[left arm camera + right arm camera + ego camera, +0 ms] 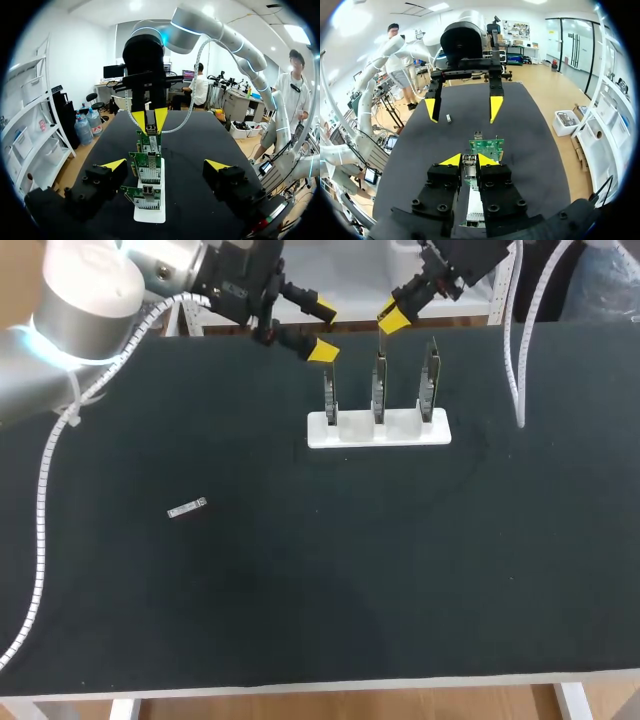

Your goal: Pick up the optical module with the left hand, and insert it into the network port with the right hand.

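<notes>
Three upright green circuit boards (380,390) stand in a row in a white slotted holder (400,430) toward the far middle of the black cloth-covered surface (350,570). Each carries a small metal network port cage (148,190) on its edge, seen best in the left wrist view. The task's thing, a small silver oblong optical module (186,509), lies flat and alone on the surface. It is well apart from the holder, on the left side and nearer the front edge, and nothing touches it. The left gripper (323,331) hangs above the far edge of the surface just beside the leftmost board; its jaws are released, spread wide, with the row of boards showing in the gap between the yellow tips and neither tip touching them. The right gripper (389,315) hangs above the middle board from the other side. Its jaws are clenched nearly together on another small silver optical module, and the right wrist view shows a board's top edge and port below that module; whether the tips touch the board cannot be told. The silver left arm (80,300) comes in from the far left corner, trailing a white spiral-wrapped cable (40,500) down over the surface. Any print on the boards or the module is too small to read.
</notes>
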`<state>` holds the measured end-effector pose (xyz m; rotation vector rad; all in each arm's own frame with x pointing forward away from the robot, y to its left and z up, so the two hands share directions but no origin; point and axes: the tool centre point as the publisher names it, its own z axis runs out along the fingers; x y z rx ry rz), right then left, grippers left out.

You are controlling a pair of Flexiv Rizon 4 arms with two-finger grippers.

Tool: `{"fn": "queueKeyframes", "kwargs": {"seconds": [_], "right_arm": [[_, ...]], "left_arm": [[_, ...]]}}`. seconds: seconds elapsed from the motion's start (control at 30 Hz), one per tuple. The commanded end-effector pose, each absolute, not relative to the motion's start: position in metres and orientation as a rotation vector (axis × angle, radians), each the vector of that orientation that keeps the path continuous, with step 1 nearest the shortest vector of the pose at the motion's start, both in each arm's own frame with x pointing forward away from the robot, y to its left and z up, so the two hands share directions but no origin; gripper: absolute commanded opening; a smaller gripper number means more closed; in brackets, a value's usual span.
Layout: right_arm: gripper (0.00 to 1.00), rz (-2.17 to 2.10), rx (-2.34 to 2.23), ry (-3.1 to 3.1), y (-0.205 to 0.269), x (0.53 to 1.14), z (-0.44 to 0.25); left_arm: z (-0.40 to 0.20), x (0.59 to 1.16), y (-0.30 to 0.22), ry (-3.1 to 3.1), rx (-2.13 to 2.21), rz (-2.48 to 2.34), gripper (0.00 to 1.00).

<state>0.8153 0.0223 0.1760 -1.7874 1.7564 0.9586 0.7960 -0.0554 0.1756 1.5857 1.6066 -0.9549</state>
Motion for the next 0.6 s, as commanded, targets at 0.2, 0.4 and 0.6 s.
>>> {"fn": "queueKeyframes", "kwargs": {"seconds": [0.2,0.4,0.6], "right_arm": [[0.00,1.028,-1.844,1.742,0.0238,0.8289,0.1752],[0.00,1.034,-1.848,1.739,0.0256,0.8295,0.1744],[0.00,1.043,-1.847,1.737,0.0274,0.8301,0.1728]], "left_arm": [[0.1754,0.7969,-0.0553,1.606,1.589,-0.956,1.00],[0.1754,0.7969,-0.0553,1.606,1.589,-0.956,1.00],[0.1754,0.7969,-0.0553,1.606,1.589,-0.956,1.00]]}}
